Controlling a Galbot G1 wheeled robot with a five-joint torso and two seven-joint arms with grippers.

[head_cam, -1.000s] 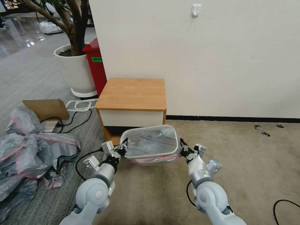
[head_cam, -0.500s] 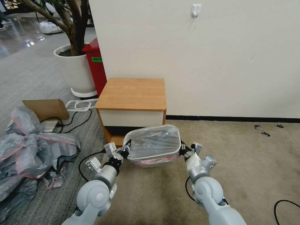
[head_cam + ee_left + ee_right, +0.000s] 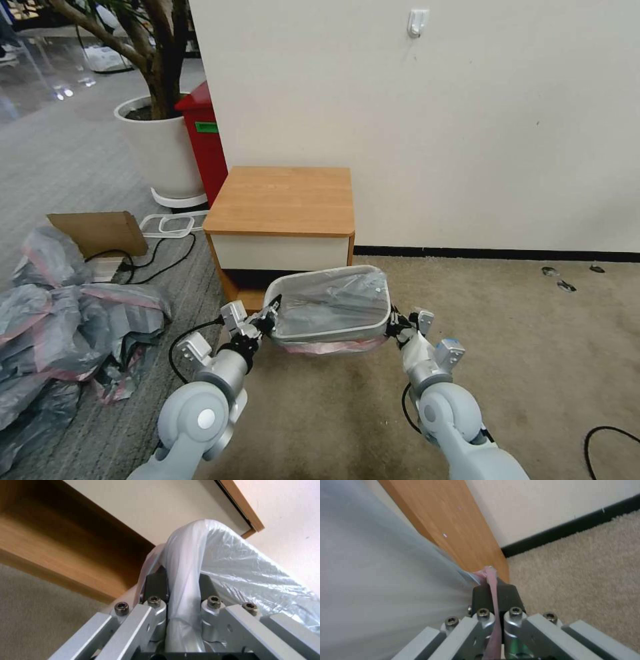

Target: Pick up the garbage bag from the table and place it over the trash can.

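Bag-fitting step, late stage: garbage bag (image 3: pixel 330 303) is lying stretched over the mouth of the cream-white trash can (image 3: pixel 327 333), its pink band bunching under the rolled rim on the side nearest the robot. Left gripper (image 3: pixel 265 323) is sitting against the can's left end, fingers (image 3: pixel 156 585) clamping the rim itself with the grey film draped over it. Right gripper (image 3: pixel 396 323) is sitting at the can's right end, jaws pinching a thin twisted strand of the pink band, the film fanning out taut from that pinch. Bag and can are thus lying directly between the two grippers, touching both, with the right pinch point just below rim level. Table (image 3: pixel 283 200) is standing just beyond the can, away from the robot, its wooden top carrying nothing. Judged status: bag is appearing to be seated on the can, though the far rim cannot be confirmed as fully covered. Next move is likely calling for drawing the right-held edge down past the rim, then letting go with both grippers without dragging the film back off.
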